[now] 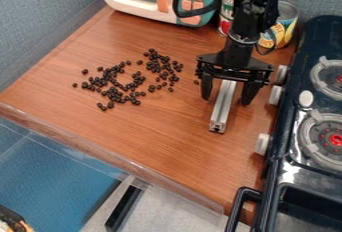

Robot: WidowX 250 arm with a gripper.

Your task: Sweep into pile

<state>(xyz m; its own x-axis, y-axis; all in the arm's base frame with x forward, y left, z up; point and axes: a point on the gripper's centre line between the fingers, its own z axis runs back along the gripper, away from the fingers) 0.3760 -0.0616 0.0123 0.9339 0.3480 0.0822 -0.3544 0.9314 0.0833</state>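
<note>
- Dozens of black beans [115, 96] lie in a loose, flat scatter on the wooden counter [153, 141], well off to the view's left of the gripper [226, 101]. One stray bean [196, 82] sits apart from them, just beside the gripper.
- Progress looks early to me: the beans lie in two ragged, loosely joined groups with bare wood showing through, and nothing is heaped. Left to do, I'd judge, is nearly all of the gathering: closing up both groups, drawing in the outliers on the far side from the gripper, and fetching the stray.
- The slotted aluminium bar [223, 107], likely the sweeping tool, is directly below the gripper, between its two fingers. Its long axis runs from beneath the gripper out toward the counter's front edge, slanting slightly to the view's left and roughly in line with the side of the toy stove [280, 126], which stands on the gripper's other side. The cut end points away from the gripper, to the front; the opposite end is hidden under it.
- The gripper is spread wide and grasping nothing, with a gap between each finger and the bar. A firm hold on the bar would seem to come before any sweeping.
</note>
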